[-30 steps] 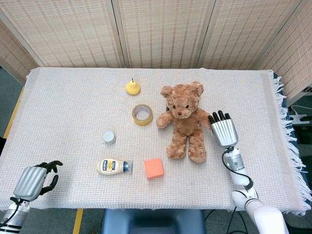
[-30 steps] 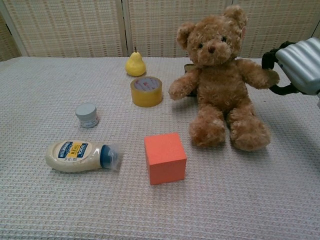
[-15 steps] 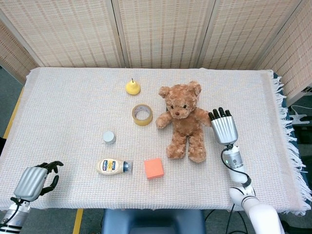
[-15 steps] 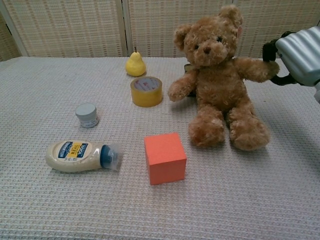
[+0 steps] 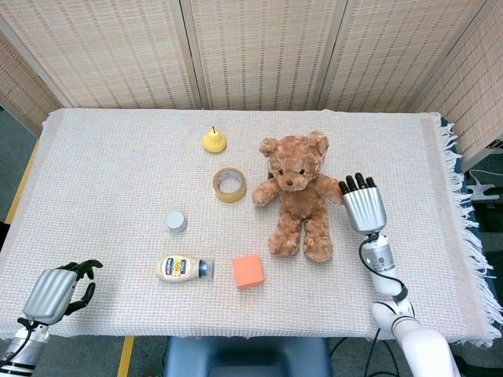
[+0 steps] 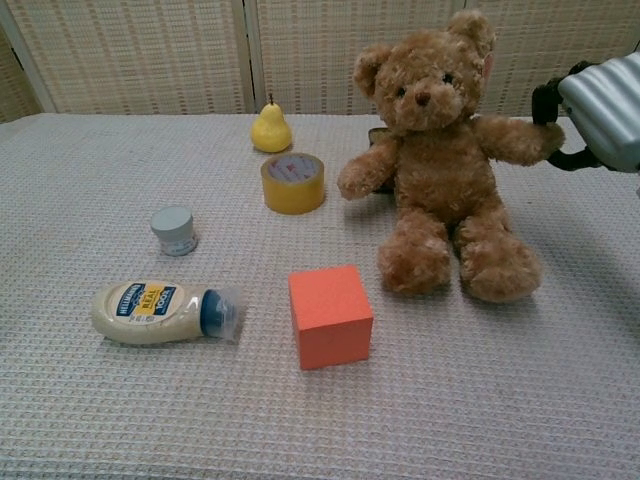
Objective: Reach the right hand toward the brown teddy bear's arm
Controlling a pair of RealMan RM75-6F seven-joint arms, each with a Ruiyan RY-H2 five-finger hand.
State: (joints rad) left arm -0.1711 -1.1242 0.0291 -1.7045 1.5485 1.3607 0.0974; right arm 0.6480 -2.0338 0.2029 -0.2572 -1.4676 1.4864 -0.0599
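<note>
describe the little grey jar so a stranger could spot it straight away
Start at the brown teddy bear near the table's middle, then look toward the robot's left, past the tape roll. The small jar stands alone just beyond the lying mayonnaise bottle; it is the only grey, round-lidded thing there.

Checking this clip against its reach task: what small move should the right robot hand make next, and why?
Probably close the fingers gently around the teddy bear's arm. In the chest view the right robot hand is already at the paw end, its dark fingers curled beside it, though contact is hard to confirm. The teddy bear sits upright, so a slow squeeze should avoid tipping it.
</note>
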